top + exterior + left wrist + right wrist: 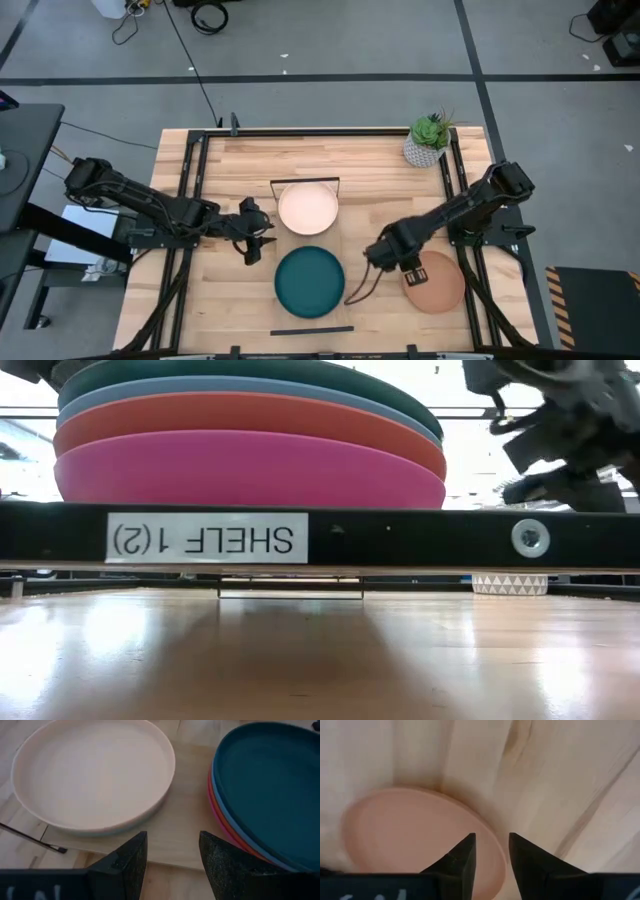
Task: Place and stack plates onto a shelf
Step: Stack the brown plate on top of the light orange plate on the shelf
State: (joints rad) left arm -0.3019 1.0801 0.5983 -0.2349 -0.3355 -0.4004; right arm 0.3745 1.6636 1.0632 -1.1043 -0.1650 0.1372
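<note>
Terracotta plate (pixel 437 284) part-hidden under right end effector (pixel 411 270), its near edge cut off.

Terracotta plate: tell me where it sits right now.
In the high view the terracotta plate lies flat on the tabletop near the front right corner, off the shelf, just beside the right end effector and right of the dark teal plate.

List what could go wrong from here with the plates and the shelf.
1. The right gripper hangs open over the rim of the terracotta plate; a shallow bite on that thin edge could slip.
2. The stack is already four high, teal plate on top; another plate landing off-centre might slide off.
3. The left gripper sits close beside the stack and could nudge it.
</note>
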